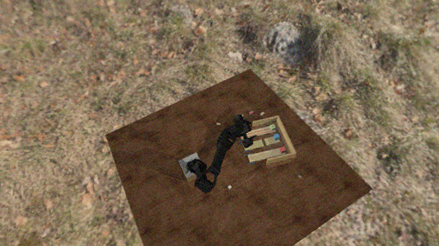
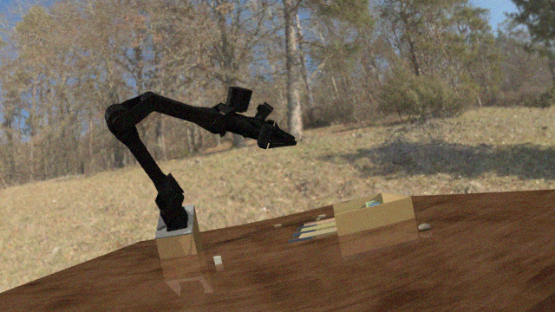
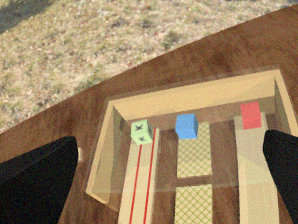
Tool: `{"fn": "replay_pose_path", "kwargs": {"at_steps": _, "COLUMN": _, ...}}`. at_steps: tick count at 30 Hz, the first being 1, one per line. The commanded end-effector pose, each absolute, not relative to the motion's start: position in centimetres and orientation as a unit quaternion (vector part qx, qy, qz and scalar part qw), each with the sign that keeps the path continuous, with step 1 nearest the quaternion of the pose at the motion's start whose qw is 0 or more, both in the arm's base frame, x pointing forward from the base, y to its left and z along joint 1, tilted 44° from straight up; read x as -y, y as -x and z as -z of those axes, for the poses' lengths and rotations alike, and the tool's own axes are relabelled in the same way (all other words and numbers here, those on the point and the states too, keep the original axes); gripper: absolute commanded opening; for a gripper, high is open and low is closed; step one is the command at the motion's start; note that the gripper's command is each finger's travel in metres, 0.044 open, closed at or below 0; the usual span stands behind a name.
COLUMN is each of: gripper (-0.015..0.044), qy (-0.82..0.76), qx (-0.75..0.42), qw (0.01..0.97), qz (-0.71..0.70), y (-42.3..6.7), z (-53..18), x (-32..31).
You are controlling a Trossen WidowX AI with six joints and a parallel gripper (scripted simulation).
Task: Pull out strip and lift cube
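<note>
In the wrist view, the bottom edge cuts off your cream strip with two red lines (image 3: pixel 139 185), so you can't see its near end. From the exterior, the tan open-topped box (image 2: pixel 377 218) hides your small red cube (image 1: pixel 283 149) (image 3: pixel 251 115) completely.

The green cube (image 1: pixel 272 127) (image 3: pixel 142 132) bears "K" on two faces.
</note>
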State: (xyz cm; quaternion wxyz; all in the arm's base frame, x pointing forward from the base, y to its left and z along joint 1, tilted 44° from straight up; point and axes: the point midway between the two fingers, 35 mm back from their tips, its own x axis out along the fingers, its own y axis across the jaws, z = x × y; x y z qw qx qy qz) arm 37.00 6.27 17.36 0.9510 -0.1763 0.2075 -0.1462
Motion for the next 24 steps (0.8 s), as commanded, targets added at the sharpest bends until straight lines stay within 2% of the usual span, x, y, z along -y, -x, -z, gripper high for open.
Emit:
{"fn": "replay_pose_path", "kwargs": {"at_steps": 1, "gripper": 0.04, "qy": 0.298, "qx": -0.263, "qw": 0.904, "qz": 0.158, "y": -33.9, "z": -11.4, "x": -5.6}}
{"fn": "replay_pose_path", "kwargs": {"at_steps": 4, "gripper": 0.04, "qy": 0.337, "qx": -0.277, "qw": 0.885, "qz": 0.16, "y": -32.7, "z": -9.8, "x": -5.3}}
{"fn": "replay_pose_path", "kwargs": {"at_steps": 24, "gripper": 0.04, "qy": 0.337, "qx": -0.277, "qw": 0.885, "qz": 0.16, "y": -32.7, "z": -9.8, "x": -5.3}}
